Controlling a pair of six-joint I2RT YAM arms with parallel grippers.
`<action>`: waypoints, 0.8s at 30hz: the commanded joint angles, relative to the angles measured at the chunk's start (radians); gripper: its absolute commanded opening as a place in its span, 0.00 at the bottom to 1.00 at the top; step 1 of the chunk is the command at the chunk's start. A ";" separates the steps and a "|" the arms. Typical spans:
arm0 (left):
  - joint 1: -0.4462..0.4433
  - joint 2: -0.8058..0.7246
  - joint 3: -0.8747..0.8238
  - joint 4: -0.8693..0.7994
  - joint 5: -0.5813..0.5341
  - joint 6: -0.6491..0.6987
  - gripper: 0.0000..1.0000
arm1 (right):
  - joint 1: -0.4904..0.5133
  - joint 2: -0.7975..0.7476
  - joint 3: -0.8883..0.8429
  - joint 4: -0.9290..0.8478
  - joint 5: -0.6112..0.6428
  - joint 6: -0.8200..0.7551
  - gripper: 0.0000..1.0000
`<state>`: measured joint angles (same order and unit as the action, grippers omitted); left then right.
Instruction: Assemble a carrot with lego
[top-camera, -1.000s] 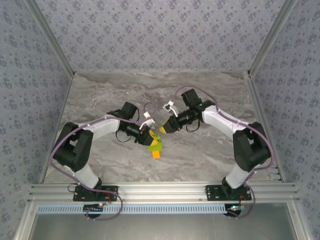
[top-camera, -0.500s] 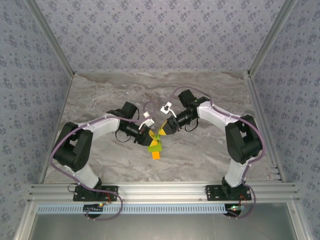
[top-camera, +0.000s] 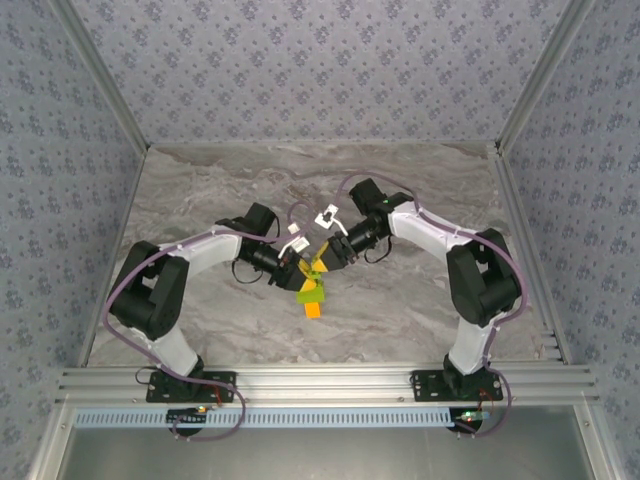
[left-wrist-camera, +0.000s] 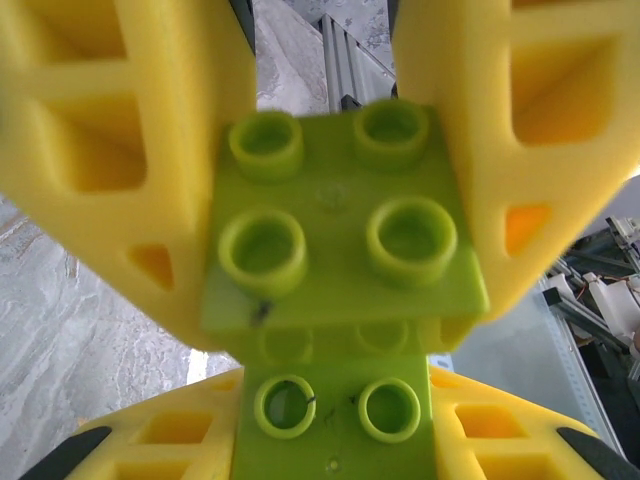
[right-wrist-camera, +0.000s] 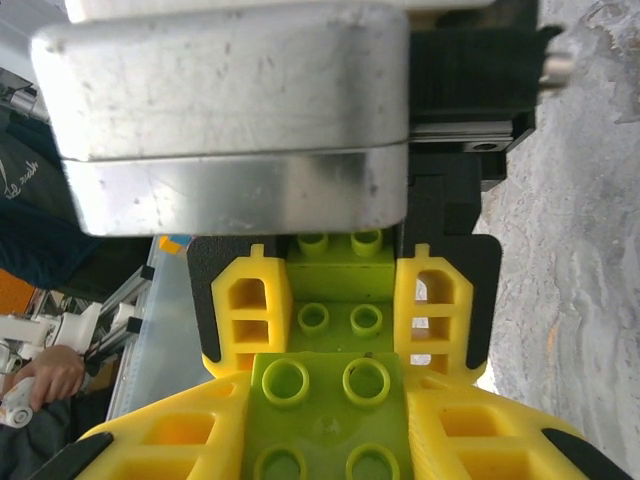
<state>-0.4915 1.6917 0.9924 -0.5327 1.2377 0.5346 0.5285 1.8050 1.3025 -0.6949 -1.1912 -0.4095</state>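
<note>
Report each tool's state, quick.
Left tool: closed on a lime-green brick.
Right tool: closed on a square lime-green brick.

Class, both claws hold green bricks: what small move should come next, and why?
Probably press the lime-green studded plastic brick in the right claw onto the matching brick in the left claw: both claws are shut on bricks, which overlap yet seem not fully seated.
</note>
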 joint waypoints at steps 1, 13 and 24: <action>-0.007 0.003 0.032 -0.025 0.035 0.030 0.18 | 0.005 0.022 0.027 -0.047 -0.021 -0.023 0.17; -0.005 0.000 0.031 -0.016 0.024 0.023 0.18 | -0.005 0.022 0.006 -0.092 -0.016 -0.060 0.17; -0.001 -0.004 0.021 0.019 0.004 -0.007 0.18 | -0.022 0.022 -0.003 -0.176 -0.014 -0.129 0.17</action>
<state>-0.4999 1.6917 0.9924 -0.5285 1.2304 0.5301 0.5144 1.8126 1.3025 -0.7799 -1.1934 -0.4992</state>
